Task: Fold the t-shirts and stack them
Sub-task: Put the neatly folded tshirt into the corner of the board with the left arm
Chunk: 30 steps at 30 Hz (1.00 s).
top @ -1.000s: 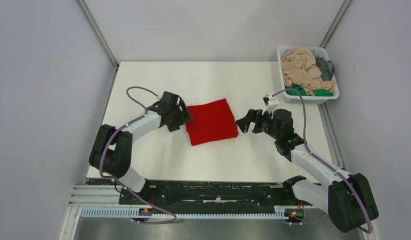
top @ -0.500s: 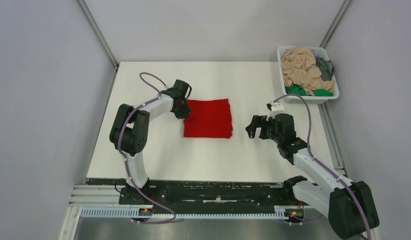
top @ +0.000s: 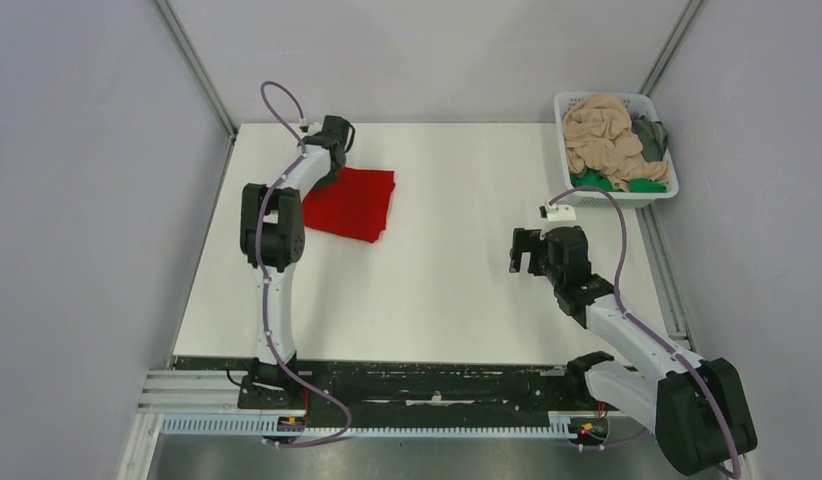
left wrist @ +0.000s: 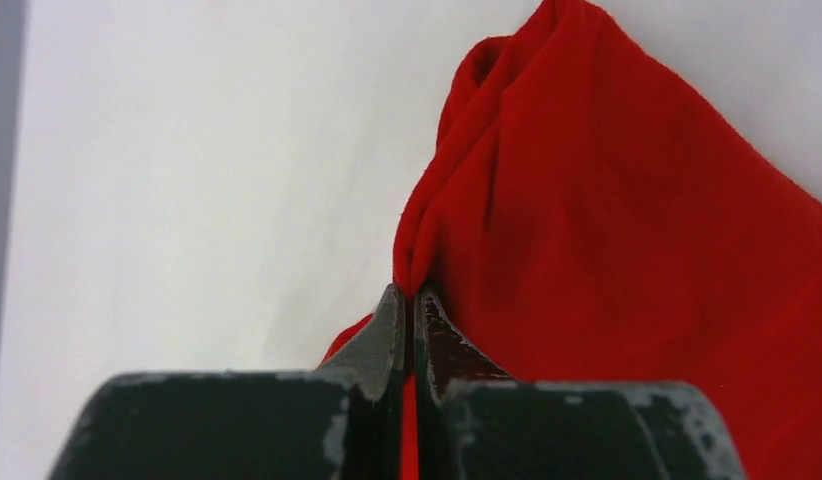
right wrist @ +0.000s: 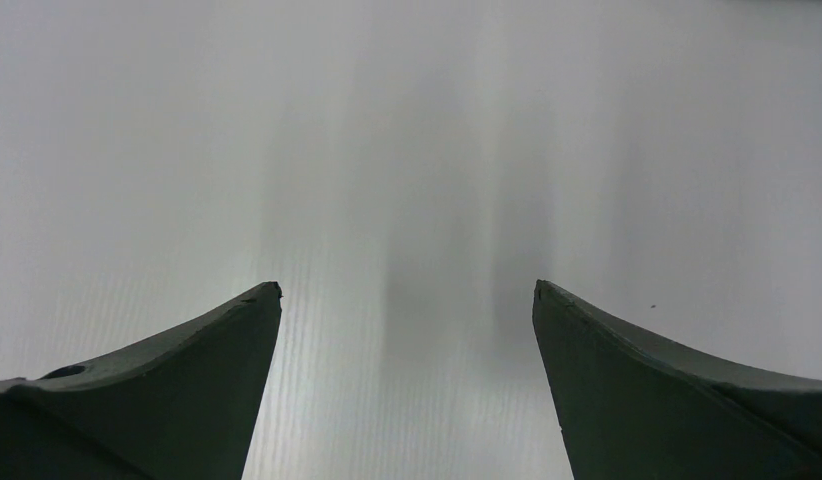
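White table: folded red t-shirt lies at far-left. Far-right corner: white basket heaped with peach-beige, grey and green shirts. Left gripper clenched on red t-shirt's bunched edge. Right gripper spread wide, empty, over bare table at mid-right.

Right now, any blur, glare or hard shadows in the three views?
Top external: sharp, even light, no hard shadows around the red shirt. Left wrist: left end effector slightly soft up close, cloth folds clear. Right wrist: streaky sheen on the table beyond the right end effector.
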{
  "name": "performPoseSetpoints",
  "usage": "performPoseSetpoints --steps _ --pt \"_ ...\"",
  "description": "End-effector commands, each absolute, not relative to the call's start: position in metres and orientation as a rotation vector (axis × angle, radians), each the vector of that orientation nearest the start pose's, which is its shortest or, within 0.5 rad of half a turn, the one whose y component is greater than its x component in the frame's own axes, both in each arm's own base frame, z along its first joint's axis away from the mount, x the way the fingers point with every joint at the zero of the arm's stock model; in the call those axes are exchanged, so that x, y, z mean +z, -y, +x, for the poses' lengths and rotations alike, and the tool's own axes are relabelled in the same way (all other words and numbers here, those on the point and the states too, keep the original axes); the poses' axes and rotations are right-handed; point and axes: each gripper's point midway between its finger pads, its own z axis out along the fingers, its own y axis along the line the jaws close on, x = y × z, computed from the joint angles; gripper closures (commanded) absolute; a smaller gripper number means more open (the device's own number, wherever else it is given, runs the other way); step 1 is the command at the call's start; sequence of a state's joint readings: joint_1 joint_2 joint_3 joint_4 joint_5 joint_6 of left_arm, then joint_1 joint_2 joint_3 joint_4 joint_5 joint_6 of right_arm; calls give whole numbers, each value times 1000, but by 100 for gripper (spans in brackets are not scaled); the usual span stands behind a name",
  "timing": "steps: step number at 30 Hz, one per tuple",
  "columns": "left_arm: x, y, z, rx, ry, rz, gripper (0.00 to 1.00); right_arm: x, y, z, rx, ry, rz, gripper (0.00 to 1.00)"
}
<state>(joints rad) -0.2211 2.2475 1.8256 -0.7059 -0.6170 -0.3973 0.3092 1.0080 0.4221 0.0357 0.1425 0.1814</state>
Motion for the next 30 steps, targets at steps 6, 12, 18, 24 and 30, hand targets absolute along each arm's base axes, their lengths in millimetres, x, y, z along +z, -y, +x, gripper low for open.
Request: performPoseSetpoints --steps 6,12,18,24,30 --pt "84 -96 572 830 -2303 -493 98 103 -53 326 -46 -2084 10 2" --pt "92 -151 592 715 -2202 -728 98 106 -69 348 21 -2092 9 2" --pt "100 -181 606 605 -2122 -808 98 101 -75 357 39 -2113 3 2" --pt "107 -191 612 624 -2086 -795 93 97 -73 361 9 -2130 -4 2" --pt "133 -195 610 645 -2055 -765 6 99 -69 363 -16 -2140 1 2"
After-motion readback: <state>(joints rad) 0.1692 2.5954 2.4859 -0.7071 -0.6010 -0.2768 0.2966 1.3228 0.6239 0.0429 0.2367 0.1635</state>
